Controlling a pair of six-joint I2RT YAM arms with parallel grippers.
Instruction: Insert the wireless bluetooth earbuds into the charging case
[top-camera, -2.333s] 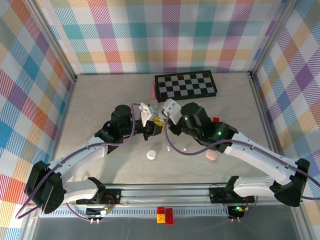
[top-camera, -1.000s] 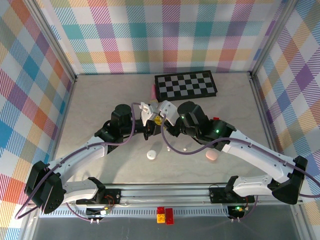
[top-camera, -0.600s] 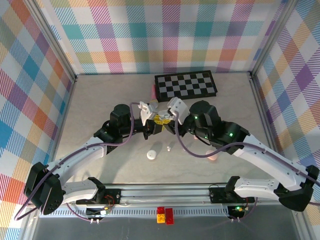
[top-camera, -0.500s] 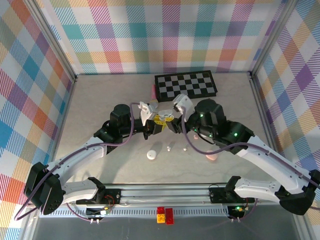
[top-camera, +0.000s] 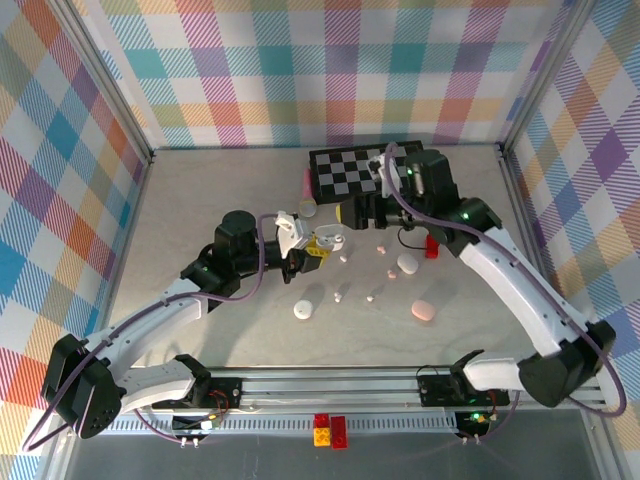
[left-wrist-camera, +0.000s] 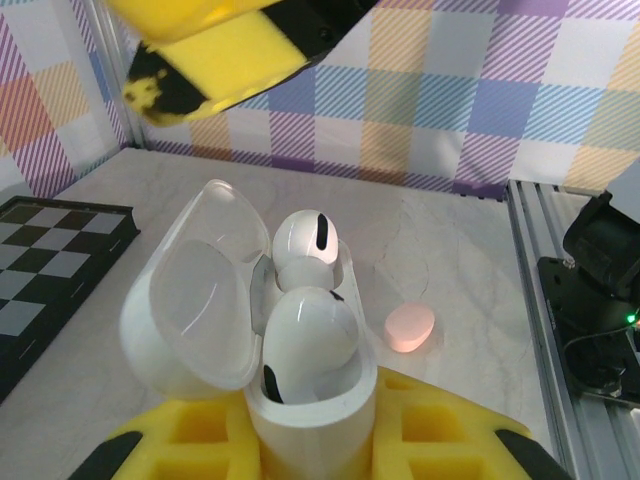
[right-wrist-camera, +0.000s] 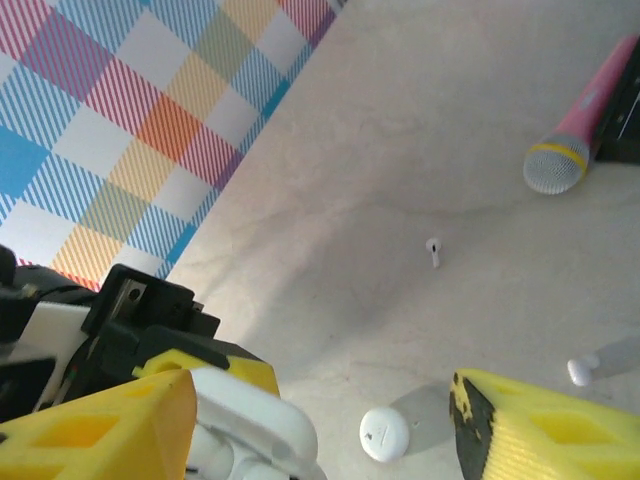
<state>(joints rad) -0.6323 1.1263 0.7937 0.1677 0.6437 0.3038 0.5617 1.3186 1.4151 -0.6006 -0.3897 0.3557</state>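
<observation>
L claw (top-camera: 312, 246) clamped on the open white case (left-wrist-camera: 310, 420), lid up. 2 white buds (left-wrist-camera: 305, 335) sit in its wells, poss. not fully down. R claw (top-camera: 345, 213) open, empty, nr the case. Insert step looks done here. Next: press buds home, shut lid w/o tipping case.

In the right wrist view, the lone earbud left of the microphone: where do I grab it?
Probably best to pinch the earbud across its rounded head, coming straight down from above. It lies flat on the table, too low for a side approach.
</observation>
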